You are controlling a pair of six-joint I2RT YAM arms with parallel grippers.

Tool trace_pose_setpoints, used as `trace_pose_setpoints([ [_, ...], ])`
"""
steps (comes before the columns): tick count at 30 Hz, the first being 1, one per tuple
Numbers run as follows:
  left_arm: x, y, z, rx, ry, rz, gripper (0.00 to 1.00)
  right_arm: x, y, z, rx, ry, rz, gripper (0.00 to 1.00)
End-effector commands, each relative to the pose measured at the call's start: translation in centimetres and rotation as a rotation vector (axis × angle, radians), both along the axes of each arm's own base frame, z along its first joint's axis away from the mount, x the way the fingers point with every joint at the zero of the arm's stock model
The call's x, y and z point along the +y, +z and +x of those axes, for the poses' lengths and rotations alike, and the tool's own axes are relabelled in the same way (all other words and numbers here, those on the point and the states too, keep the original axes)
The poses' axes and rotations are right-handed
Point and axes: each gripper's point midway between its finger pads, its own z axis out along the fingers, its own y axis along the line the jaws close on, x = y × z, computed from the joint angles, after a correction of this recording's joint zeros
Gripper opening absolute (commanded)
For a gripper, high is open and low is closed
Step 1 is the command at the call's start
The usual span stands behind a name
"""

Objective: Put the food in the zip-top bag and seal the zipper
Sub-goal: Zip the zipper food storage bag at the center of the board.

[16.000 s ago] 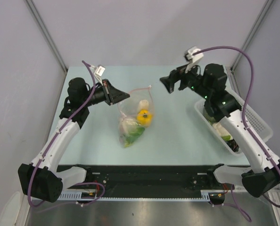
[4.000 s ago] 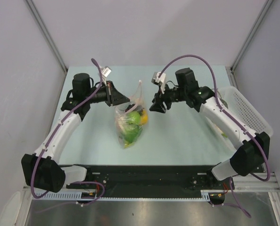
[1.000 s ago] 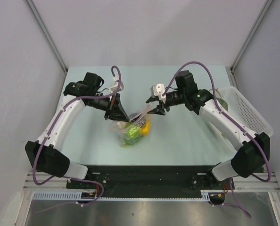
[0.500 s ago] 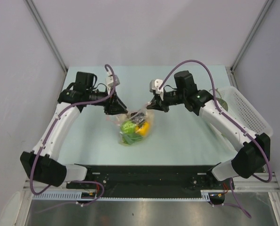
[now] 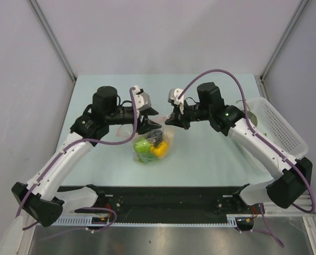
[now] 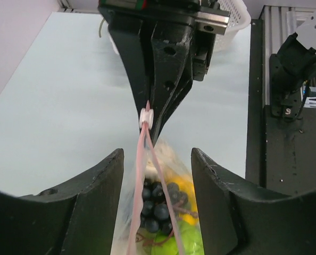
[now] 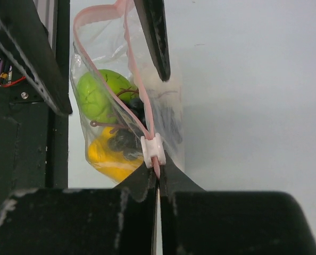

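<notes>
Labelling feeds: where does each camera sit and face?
Top external: overhead behind the bases, facing down; left arm, right arm, clear crinkly zip-top bag.
Left wrist: looks along the pink-red zipper strip at the right gripper; own open fingers frame it.
Right wrist: faces the left gripper; own fingers pinch the strip.
Both wrists share the white slider.

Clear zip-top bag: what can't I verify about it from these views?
- Top external: mouth of the crinkly clear plastic bag, mostly covered by the left pincer and right pincer.
- Right wrist: the pink-red zipper strip past the small white slider, hidden inside the shut right pincer.
- Left wrist: the bag's lower part, cut off by the bottom edge; anything under the dark purple grapes.
</notes>
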Motion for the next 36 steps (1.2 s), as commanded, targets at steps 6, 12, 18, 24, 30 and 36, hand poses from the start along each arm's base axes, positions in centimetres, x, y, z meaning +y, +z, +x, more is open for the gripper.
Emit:
trace_pose_setpoints([
  [6, -3.1, 0.5, 0.6, -0.125, 0.012, 0.008, 0.55, -0.2, 2.2, -1.4, -0.059, 0.002, 0.024, 0.0],
  [12, -4.1, 0.2, 0.3, -0.118, -0.025, 0.014, 0.45, -0.2, 2.2, -1.7, -0.071, 0.009, 0.017, 0.0],
  [18, -4.2, -0.3, 0.4, -0.112, -0.027, 0.029, 0.18, -0.3, 2.3, -1.7, -0.082, 0.008, 0.017, 0.0],
  [24, -2.5, -3.2, 0.0, -0.024, -0.006, 0.108, 0.01, -1.2, 2.4, -1.0, -0.087, -0.024, 0.011, 0.0],
  [30, 0.2, -5.1, 0.2, -0.004, 0.059, 0.158, 0.01, -2.2, 2.7, -0.1, -0.086, -0.051, 0.02, 0.0],
  [36, 3.6, -6.4, 0.9, 0.012, 0.139, 0.21, 0.01, -3.2, 3.0, 1.0, -0.094, -0.088, 0.029, 0.0],
])
